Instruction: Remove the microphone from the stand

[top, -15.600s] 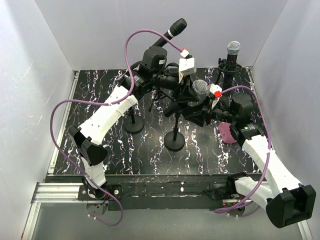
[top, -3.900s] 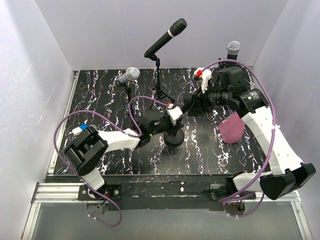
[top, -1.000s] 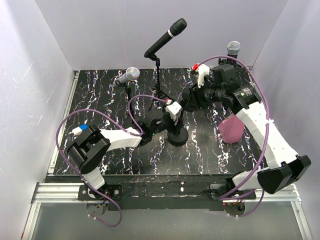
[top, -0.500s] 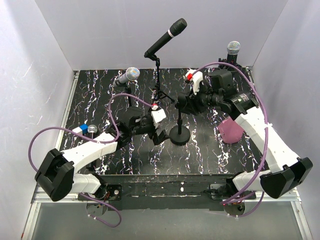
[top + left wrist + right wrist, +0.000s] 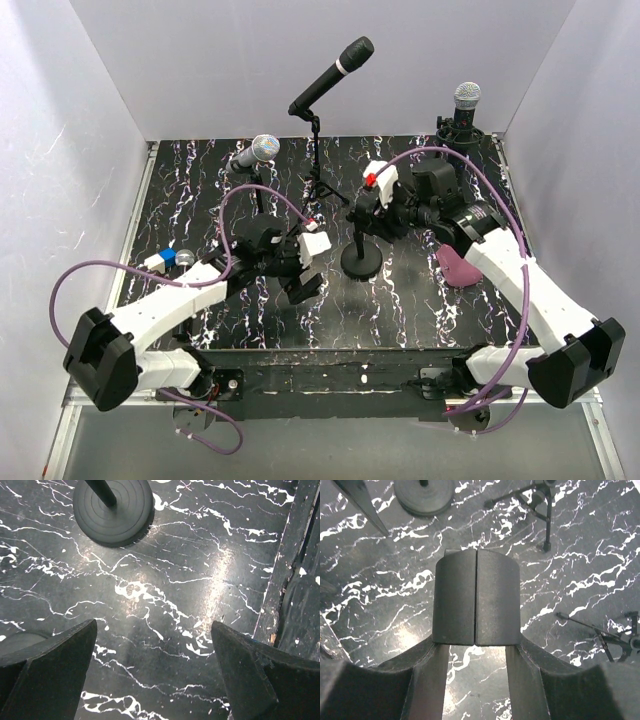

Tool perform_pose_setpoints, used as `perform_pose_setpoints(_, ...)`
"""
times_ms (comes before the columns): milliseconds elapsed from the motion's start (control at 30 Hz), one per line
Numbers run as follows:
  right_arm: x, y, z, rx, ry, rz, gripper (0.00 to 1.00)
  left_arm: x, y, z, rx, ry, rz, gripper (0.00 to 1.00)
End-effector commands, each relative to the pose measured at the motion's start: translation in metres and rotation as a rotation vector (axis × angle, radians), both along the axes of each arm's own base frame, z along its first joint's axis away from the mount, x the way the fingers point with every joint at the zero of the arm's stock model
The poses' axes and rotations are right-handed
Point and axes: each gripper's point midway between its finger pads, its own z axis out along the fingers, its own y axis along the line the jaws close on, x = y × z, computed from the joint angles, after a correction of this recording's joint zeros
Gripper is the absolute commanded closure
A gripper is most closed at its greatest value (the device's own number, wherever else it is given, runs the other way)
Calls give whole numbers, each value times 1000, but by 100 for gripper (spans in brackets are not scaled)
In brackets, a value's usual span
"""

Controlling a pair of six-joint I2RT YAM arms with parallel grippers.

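Note:
A bare black stand (image 5: pixel 360 258) with a round base stands mid-table; only a black holder sits on its top. My left gripper (image 5: pixel 307 264) hovers low just left of that base, jaws wide open and empty. The left wrist view shows the gripper (image 5: pixel 152 630) over bare marble, with the base (image 5: pixel 112 510) ahead. My right gripper (image 5: pixel 363 208) is at the top of the stand's pole. In its wrist view the pads (image 5: pixel 455 600) hold the black holder between them. Other microphones sit on stands at the back left (image 5: pixel 262 150), back centre (image 5: pixel 335 72) and back right (image 5: pixel 466 97).
A pink object (image 5: pixel 455 265) lies right of the stand, under my right arm. A small blue and silver object (image 5: pixel 172 258) lies at the left, by my left arm. A tripod stand's legs (image 5: pixel 540 500) spread behind the centre. White walls enclose the table.
My left gripper has opened wide and moved left and down, close to the stand's base. My right gripper has moved only slightly, still partly open.

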Motion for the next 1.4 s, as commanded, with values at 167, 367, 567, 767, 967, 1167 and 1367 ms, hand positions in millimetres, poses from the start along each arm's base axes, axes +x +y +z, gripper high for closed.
perform_pose_setpoints(167, -80, -65, -108, -332, 365, 10, 99, -9, 28, 41, 72, -188, -86, 2)
perform_pose_setpoints(367, -82, -56, -116, -284, 372, 25, 99, -10, 51, 49, 190, -154, -32, 2)
perform_pose_setpoints(567, -77, -60, -111, -335, 376, 24, 99, -17, 62, 50, 163, -187, 7, 2)
perform_pose_setpoints(767, -76, -66, -63, -307, 316, 9, 86, -4, 68, 50, 153, -263, 76, 2)
perform_pose_setpoints(967, -77, -45, -3, -83, 202, -2, 25, 0, 76, 41, 166, -277, 130, 2)
perform_pose_setpoints(1167, -53, -8, 31, 157, 66, 12, 14, -3, 83, 27, 180, -211, 179, 2)
perform_pose_setpoints(1367, -18, 27, 51, 303, 2, 31, 12, -7, 80, 26, 210, -177, 131, 2)
